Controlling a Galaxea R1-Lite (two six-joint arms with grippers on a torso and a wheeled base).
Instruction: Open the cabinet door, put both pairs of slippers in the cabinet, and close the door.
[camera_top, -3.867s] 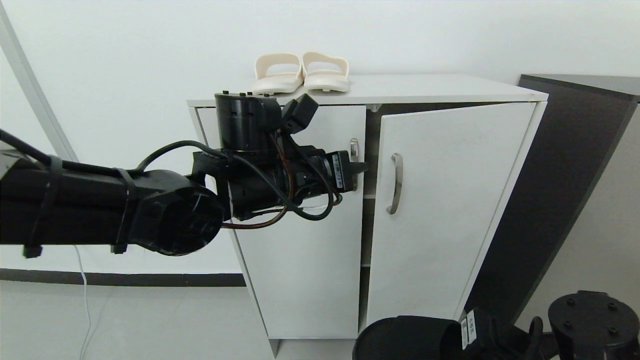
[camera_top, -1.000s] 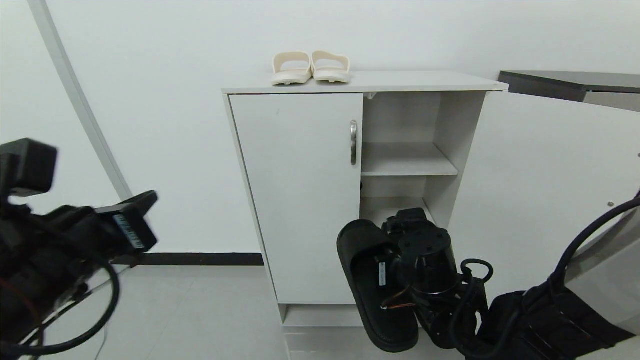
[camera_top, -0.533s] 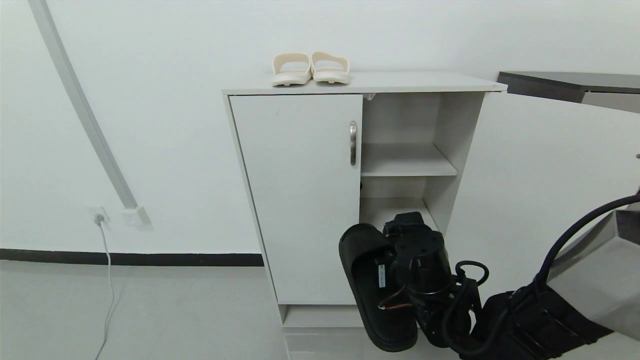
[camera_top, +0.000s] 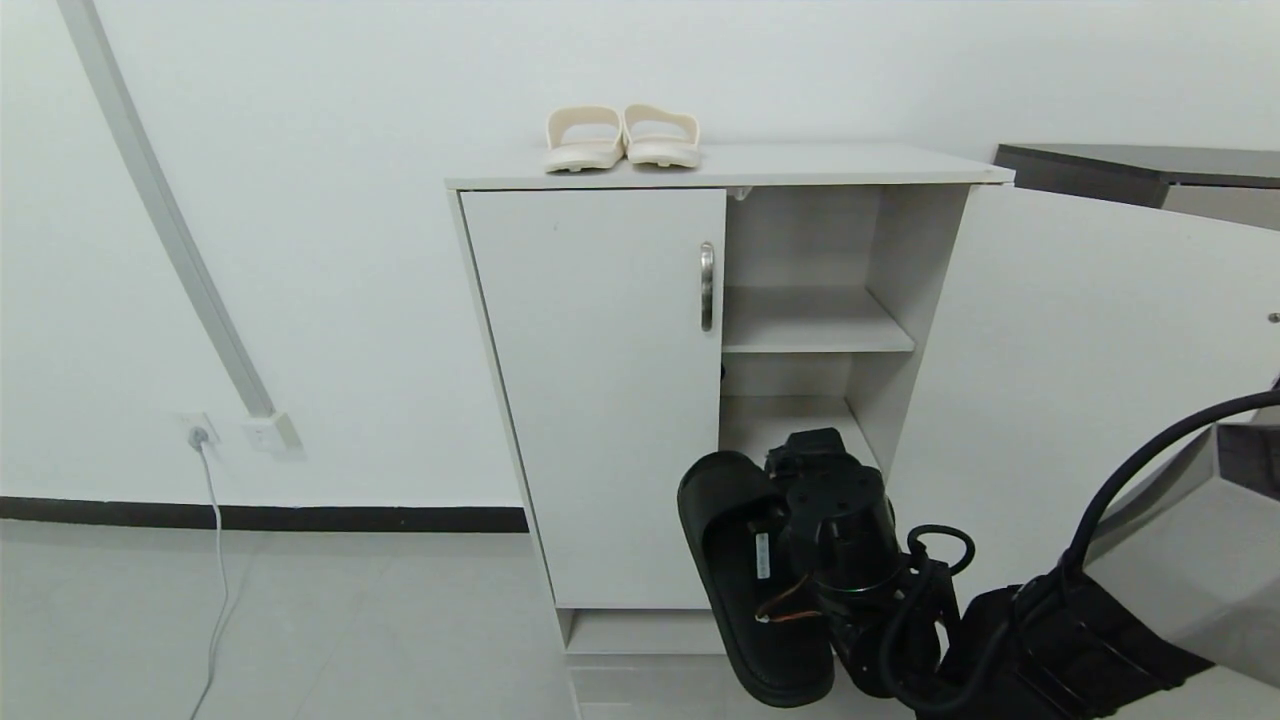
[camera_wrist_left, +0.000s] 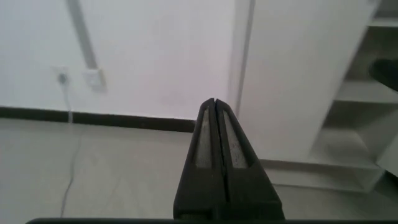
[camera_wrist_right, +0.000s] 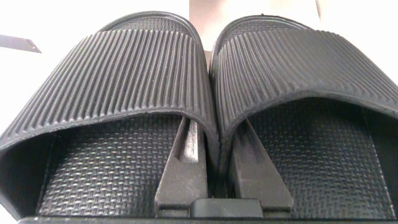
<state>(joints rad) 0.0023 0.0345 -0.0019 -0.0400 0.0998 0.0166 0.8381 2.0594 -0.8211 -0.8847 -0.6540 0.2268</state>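
Left gripper (camera_wrist_left: 214, 111) pulled back; right gripper (camera_wrist_right: 216, 140) grips black slippers (camera_top: 735, 540).

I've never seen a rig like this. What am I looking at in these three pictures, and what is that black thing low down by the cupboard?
This is a two-armed robot on wheels, and each picture comes from one of its own cameras. The wide picture is from its head, looking at a white cabinet whose right door stands open while the left door is shut. A cream pair of slippers sits on top of it. The other two pictures come from cameras on the robot's wrists. The black thing is a black pair of slippers. The right claw pinches the two together by their inner sides, low in front of the open half. The left claw is shut and holds nothing.
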